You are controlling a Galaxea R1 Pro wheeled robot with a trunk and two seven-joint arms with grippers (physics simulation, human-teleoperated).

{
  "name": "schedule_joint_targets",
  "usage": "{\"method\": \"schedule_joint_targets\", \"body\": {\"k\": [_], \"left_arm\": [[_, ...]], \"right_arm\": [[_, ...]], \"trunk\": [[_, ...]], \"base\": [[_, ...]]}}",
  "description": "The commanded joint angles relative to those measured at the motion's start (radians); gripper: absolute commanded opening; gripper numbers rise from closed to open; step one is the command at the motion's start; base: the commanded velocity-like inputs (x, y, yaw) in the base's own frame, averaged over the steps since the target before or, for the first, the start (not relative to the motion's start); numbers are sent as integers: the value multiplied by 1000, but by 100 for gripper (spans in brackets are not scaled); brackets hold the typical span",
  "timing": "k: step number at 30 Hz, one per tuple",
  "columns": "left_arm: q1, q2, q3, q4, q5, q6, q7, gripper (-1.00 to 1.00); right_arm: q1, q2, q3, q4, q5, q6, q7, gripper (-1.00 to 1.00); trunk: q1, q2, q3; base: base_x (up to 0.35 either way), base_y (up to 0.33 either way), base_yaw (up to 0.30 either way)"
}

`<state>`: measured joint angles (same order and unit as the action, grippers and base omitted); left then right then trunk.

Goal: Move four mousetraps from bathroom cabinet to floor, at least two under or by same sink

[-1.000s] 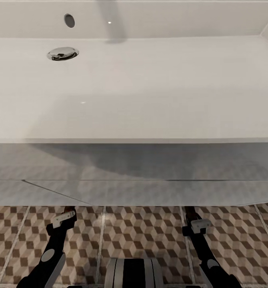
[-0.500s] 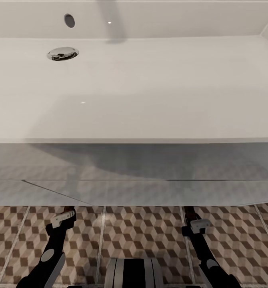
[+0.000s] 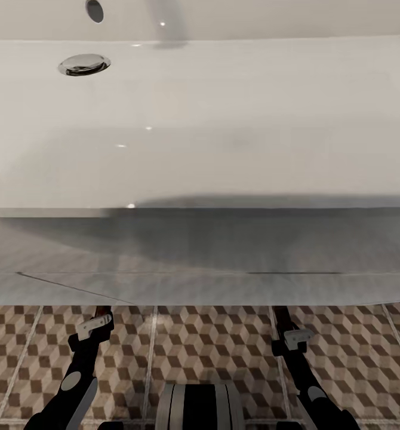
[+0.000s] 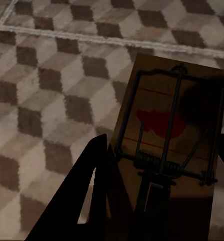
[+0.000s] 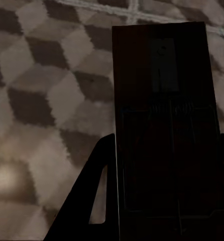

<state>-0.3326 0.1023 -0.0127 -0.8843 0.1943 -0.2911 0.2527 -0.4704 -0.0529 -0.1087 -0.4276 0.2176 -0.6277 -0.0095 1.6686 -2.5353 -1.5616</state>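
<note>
From above, the head view looks onto the wide white sink (image 3: pixel 200 119), with the cube-patterned bathroom floor (image 3: pixel 212 346) below its front edge. Both arms reach forward under the sink, and its rim hides their grippers there. In the left wrist view my left gripper (image 4: pixel 162 150) is shut on a tan mousetrap (image 4: pixel 172 125) with a black spring bar and a red patch, close above the tiles (image 4: pixel 51 80). Seen from the right wrist, my right gripper (image 5: pixel 164 145) is shut on a second mousetrap (image 5: pixel 164 115), dark in shadow, just over the floor (image 5: pixel 46 90). The cabinet is out of view.
The sink's grey front panel (image 3: pixel 200 257) overhangs the arms. A chrome drain (image 3: pixel 83 64) sits at the basin's back left. My robot base (image 3: pixel 200 406) shows at the near edge, between the left arm (image 3: pixel 83 358) and the right arm (image 3: pixel 298 358).
The head camera has shifted, so the sink and drain sit slightly higher and further left in the picture, and a shadow now lies along the rim. Both arms stay where they were.
</note>
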Motion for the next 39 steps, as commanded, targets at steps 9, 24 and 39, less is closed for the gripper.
{"method": "schedule_joint_targets", "body": {"k": [9,24,39], "left_arm": [[0,0,-2,0,4,-3,2,-100],[0,-1,-3,-1,5,-3,3,-100],[0,0,-3,-1,5,-3,3,-100]], "right_arm": [[0,1,-8,0,11,21,1,-100],[-4,2,-8,-1,4,26,0,-100],[-23,14,-8,-2,10,27,-5,-100]], "trunk": [[0,0,0],[0,0,0],[0,0,0]], "base": [[0,0,0],[0,0,0],[0,0,0]]}}
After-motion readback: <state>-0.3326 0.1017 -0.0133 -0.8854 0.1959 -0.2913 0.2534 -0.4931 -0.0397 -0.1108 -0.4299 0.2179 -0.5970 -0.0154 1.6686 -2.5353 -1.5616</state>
